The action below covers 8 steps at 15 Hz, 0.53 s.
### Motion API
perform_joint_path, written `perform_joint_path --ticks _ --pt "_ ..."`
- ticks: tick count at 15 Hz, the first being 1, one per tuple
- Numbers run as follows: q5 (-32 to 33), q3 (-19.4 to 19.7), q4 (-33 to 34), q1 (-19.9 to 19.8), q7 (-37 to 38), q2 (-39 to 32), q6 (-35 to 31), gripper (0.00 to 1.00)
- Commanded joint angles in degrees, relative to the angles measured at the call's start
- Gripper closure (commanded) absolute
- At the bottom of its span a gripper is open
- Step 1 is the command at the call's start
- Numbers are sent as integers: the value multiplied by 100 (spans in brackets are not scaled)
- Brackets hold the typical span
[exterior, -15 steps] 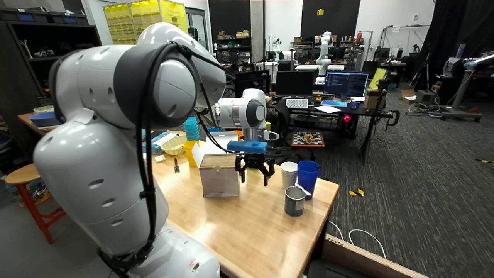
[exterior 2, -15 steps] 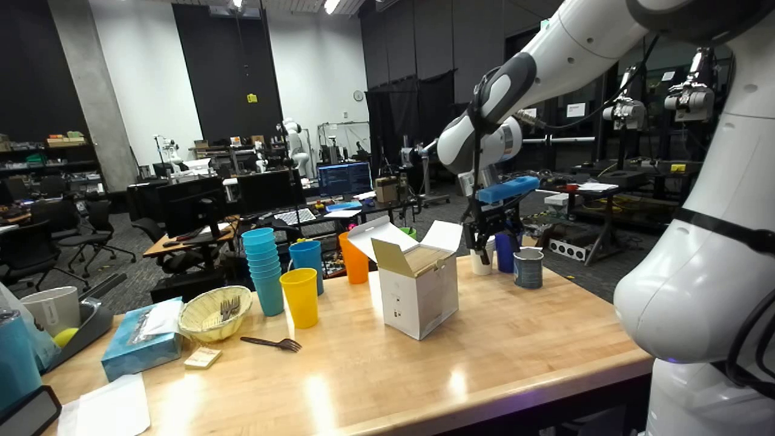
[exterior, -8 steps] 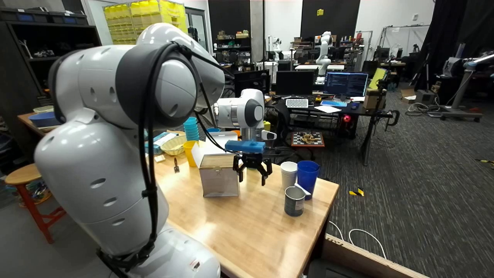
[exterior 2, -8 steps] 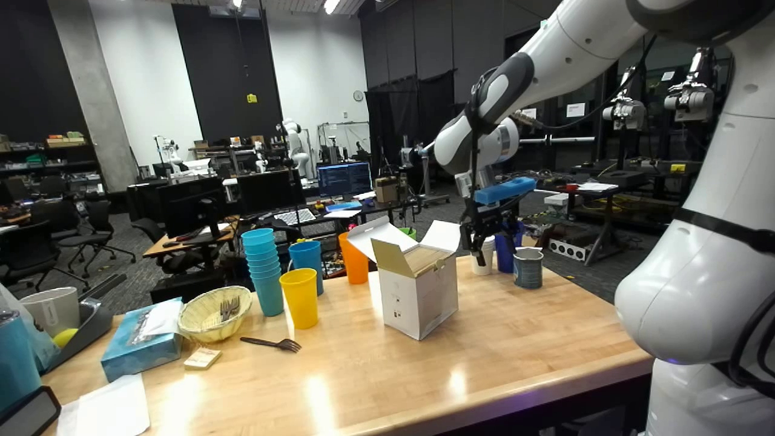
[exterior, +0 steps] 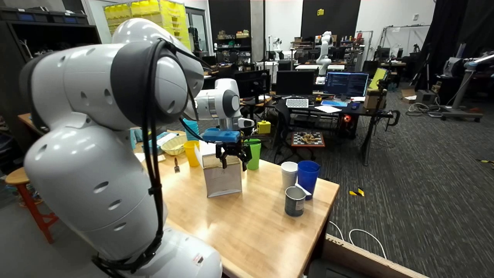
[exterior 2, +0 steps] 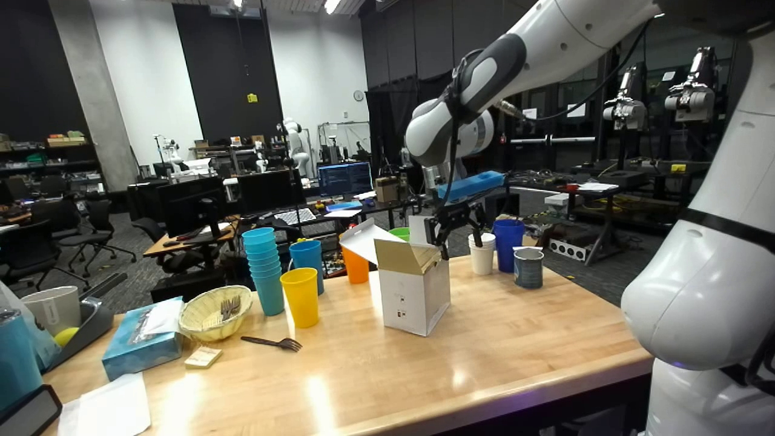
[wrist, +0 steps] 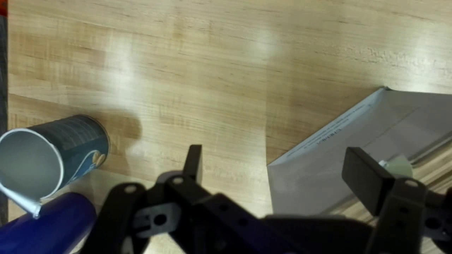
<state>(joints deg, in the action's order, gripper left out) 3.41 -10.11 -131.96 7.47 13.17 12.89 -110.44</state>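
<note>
Gripper [exterior: 234, 165] hangs at the top of the white box [exterior 2: 404, 300], jaws well apart. In the wrist view one jaw lies over the box's open top, the other past its wall, over the table [exterior 2: 514, 339]. Contact with the box: cannot tell.

White box stands on the table, flaps raised and spread. Tan layered edges show inside; small print runs along the foot of one wall.

Just behind the box in an exterior view: green cup [exterior: 253, 157], upright, partly masked by the gripper.

Right of the box in both exterior views, a cluster, all upright: stack of white cups [exterior 2: 482, 257], dark blue cup [exterior 2: 508, 245], grey tin [exterior 2: 528, 269]. Tin is open at the top; a pale strip [wrist: 22, 201] juts from its rim toward the dark blue cup.

Left of the box in an exterior view: orange cup [exterior 2: 355, 266], half hidden by a flap; then yellow cup [exterior 2: 300, 297], light blue cup [exterior 2: 309, 263] and tall stack of teal cups [exterior 2: 264, 272]. Brown fork [exterior 2: 271, 343] lies flat on that side, tines toward the box.

Farther left of the box: woven basket [exterior 2: 218, 333] holding small forks [exterior 2: 229, 307], yellow pad [exterior 2: 203, 357], blue tissue box [exterior 2: 145, 357].

Well beyond the box, off the table: chessboard [exterior: 297, 139] bearing heaped pieces [exterior: 308, 138]; past it, a lit monitor [exterior: 346, 84].
</note>
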Motion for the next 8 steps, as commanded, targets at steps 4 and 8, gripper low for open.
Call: perform_joint_path --ticks 4,8 --pt "-61 -80 -346 21 411 835 -193 0" --pt "71 -142 -708 78 162 1221 -919 0"
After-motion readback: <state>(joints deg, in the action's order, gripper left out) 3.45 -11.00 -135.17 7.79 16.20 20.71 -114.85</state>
